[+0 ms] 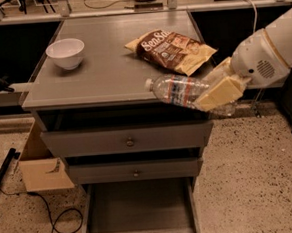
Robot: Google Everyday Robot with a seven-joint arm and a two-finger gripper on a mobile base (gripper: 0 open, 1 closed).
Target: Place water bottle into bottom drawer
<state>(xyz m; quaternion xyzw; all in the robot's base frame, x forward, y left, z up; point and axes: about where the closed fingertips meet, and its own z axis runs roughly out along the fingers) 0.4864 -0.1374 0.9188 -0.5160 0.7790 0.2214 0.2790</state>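
Note:
The water bottle (pixel 179 91) is clear and ribbed with a red-blue-white label; it lies nearly level, cap pointing left, over the front right edge of the cabinet top. My gripper (pixel 215 91) comes in from the right on a white arm and is shut on the bottle's bottom half, its pale yellow fingers (pixel 219 93) across it. Far below, the bottom drawer (pixel 138 214) is pulled out, showing a flat grey floor with nothing in it.
A white bowl (pixel 65 53) stands at the left on the grey cabinet top (pixel 108 71), and a brown chip bag (pixel 170 47) lies at the back right. Two shut upper drawers (pixel 130 139) with small knobs. A cardboard box (pixel 41 166) and cables sit on the floor at the left.

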